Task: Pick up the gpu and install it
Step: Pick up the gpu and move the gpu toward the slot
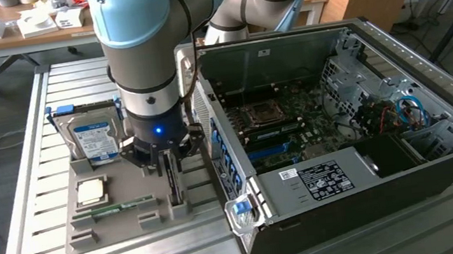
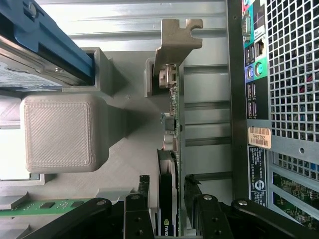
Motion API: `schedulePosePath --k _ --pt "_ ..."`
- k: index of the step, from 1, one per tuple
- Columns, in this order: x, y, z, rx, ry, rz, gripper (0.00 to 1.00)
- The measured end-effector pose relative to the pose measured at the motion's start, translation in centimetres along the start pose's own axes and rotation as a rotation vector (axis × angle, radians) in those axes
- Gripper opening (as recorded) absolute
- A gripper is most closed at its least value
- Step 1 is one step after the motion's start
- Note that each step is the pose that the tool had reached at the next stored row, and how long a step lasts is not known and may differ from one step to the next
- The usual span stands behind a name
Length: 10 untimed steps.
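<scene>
Grey printed tray [image 1: 110, 233] on the slatted table [image 1: 33, 187], and there's the gpu [image 2: 172, 119], standing on edge in its slot, silver bracket [image 2: 175, 42] at the end away from the gripper [image 2: 167, 185]. Jaws apart, one finger each side of the card, not clamped. Hard drive [image 1: 95, 139] upright just beside; memory stick [image 1: 120, 207] lies flat nearby. The open computer case [image 1: 343, 171] crowds in on the exterior view's right.

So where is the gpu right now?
The gpu stands on edge in the grey holder, at its edge on the exterior view's right, beside the computer case, with the open gripper straddling it.
</scene>
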<state>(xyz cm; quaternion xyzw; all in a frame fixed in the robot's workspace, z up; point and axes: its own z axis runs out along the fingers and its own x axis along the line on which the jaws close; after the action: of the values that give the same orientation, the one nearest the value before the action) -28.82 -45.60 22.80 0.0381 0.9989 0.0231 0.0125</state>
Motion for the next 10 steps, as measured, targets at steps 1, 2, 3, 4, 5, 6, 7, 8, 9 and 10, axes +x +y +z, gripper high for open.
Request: schedulePosePath --k 1,2,3,4,5,6,7,8,9,10 --pt "0.00 0.00 0.00 0.0000 0.0000 0.000 0.42" --pt "0.00 0.00 0.00 0.0000 0.0000 0.000 0.42" --pt "0.00 0.00 0.00 -0.0001 0.0000 0.000 0.42" --pt "0.00 0.00 0.00 0.0000 0.0000 0.000 0.42" --pt "0.00 0.00 0.00 0.0000 0.0000 0.000 0.42" --pt "0.00 0.00 0.00 0.0000 0.0000 0.000 0.42" --pt "0.00 0.00 0.00 0.0000 0.0000 0.000 0.42" --pt "0.00 0.00 0.00 0.0000 0.0000 0.000 0.42" --pt "0.00 0.00 0.00 0.0000 0.0000 0.000 0.42" --pt "0.00 0.00 0.00 -0.0001 0.0000 0.000 0.42"
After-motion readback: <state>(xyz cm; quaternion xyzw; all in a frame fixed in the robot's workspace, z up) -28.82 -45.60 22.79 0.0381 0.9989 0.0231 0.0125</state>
